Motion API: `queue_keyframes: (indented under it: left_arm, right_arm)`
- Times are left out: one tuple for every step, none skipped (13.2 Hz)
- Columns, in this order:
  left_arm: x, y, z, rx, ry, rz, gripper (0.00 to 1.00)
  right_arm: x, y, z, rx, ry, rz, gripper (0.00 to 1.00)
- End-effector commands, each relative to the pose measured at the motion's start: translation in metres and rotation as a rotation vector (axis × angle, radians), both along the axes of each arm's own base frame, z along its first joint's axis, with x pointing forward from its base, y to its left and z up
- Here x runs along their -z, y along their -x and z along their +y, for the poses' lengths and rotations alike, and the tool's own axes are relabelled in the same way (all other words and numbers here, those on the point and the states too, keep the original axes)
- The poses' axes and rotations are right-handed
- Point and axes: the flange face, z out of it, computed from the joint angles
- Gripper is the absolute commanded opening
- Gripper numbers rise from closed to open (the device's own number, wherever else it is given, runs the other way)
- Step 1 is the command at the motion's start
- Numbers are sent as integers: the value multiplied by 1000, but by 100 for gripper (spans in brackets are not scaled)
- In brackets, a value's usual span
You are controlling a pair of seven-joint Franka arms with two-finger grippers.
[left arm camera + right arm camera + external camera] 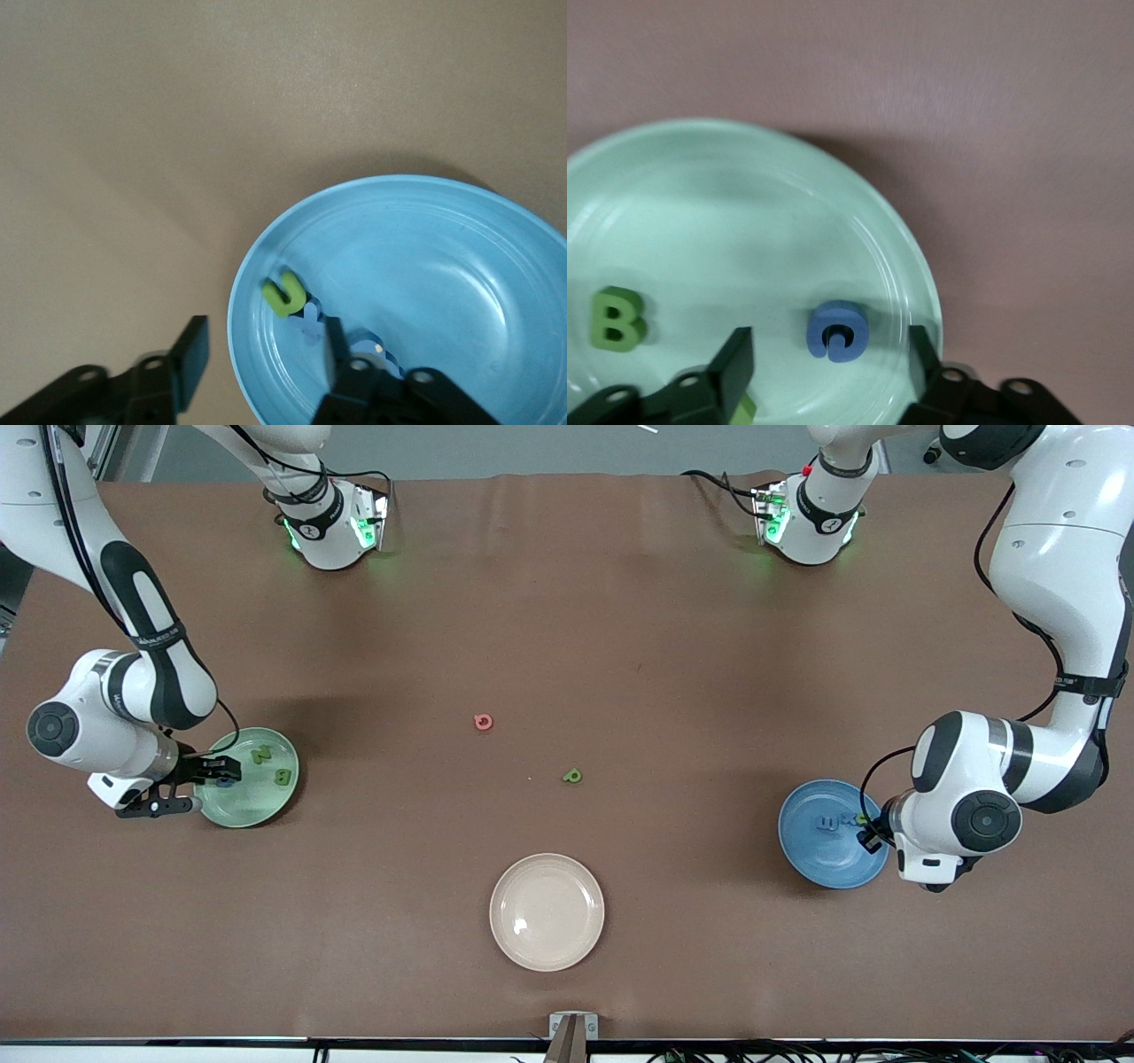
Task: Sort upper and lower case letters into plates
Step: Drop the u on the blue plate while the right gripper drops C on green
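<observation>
Brown tabletop carries a cream plate, with pink and green letters loose nearby. Right gripper hangs open over the blue C in the green plate. Left gripper, fingers parted, straddles the blue plate's rim just beside a green letter.

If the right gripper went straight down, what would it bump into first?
Probably the blue letter, which lies between the open right gripper fingers in the pale green plate. How high the gripper is above it is unclear.

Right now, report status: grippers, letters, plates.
Right gripper open over green plate, blue letter dropped in. Left gripper open over blue plate. Pink letter and green letter on table, unsorted.
</observation>
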Motion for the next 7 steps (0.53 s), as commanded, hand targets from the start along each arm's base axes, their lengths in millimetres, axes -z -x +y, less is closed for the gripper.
queue_keyframes:
  left_arm:
    - [-8, 5, -7, 7, -2, -9, 100]
    - [-11, 5, -13, -11, -1, -11, 100]
    - [-16, 8, -38, -11, 4, -18, 100]
    - [-20, 13, -63, -5, 10, -8, 100]
    - [-26, 19, -96, 21, 23, 1, 100]
    - [-35, 25, -128, 30, 40, -10, 100]
    - [-41, 32, -159, 30, 54, -22, 100]
  right_arm:
    - [-58, -1, 27, 8, 15, 0, 100]
    - [-73, -1, 48, 23, 21, 12, 100]
    - [-90, 1, 77, 47, 31, 33, 100]
    - [-104, 3, 106, 71, 44, 44, 100]
    - [-114, 6, 145, 93, 58, 45, 100]
    - [-119, 10, 191, 135, 77, 47, 100]
    - [-119, 17, 230, 165, 91, 43, 100]
